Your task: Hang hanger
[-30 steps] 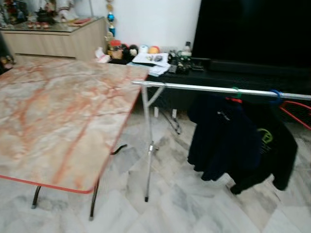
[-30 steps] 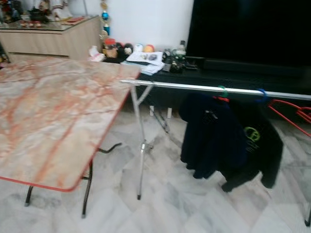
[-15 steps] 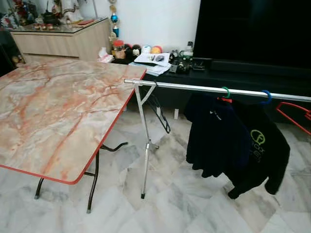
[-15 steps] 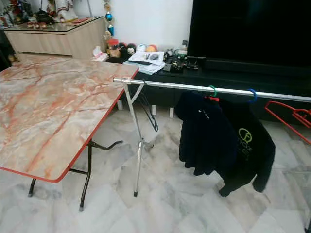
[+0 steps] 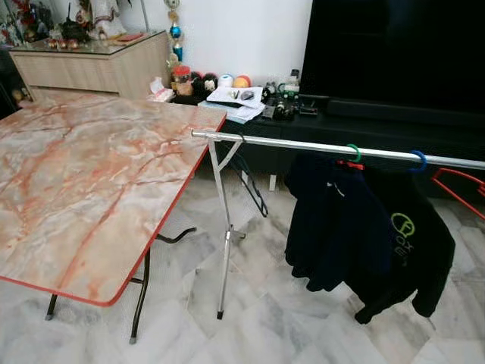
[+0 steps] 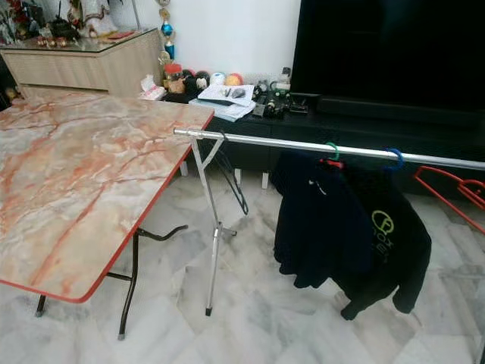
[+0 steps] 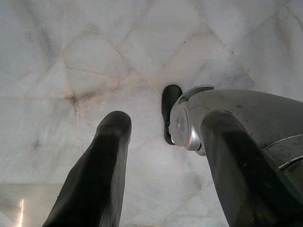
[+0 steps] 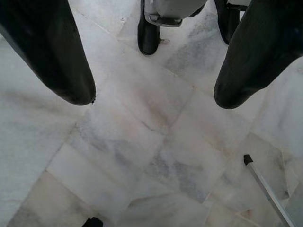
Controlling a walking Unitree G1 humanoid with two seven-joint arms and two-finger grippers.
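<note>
Marble-patterned folding bench with red edging [image 5: 83, 182] takes up the left half of the head view. A shiny metal clothes rail [image 5: 303, 145] on a thin crossed-leg stand [image 5: 226, 235] runs from frame centre out to the right edge, just beside the bench's far corner.

On the rail: a green hanger hook [image 5: 353, 152] carrying a dark navy jacket [image 5: 337, 227], then a blue hanger hook [image 5: 418, 160] carrying a black garment with a green round logo [image 5: 409, 250]. The two garments overlap. An empty red wire hanger [image 5: 458, 189] hangs at the far right of the frame, beside the black garment.

Low black TV cabinet [image 5: 364, 125] and large dark screen [image 5: 394, 49] behind the rail, upper right.

Left gripper [image 7: 163, 165] points down at the white marble floor tiles [image 5: 288, 326], jaws parted, holding nothing. Right gripper [image 8: 154, 97] likewise over the floor, jaws wide apart and empty.
</note>
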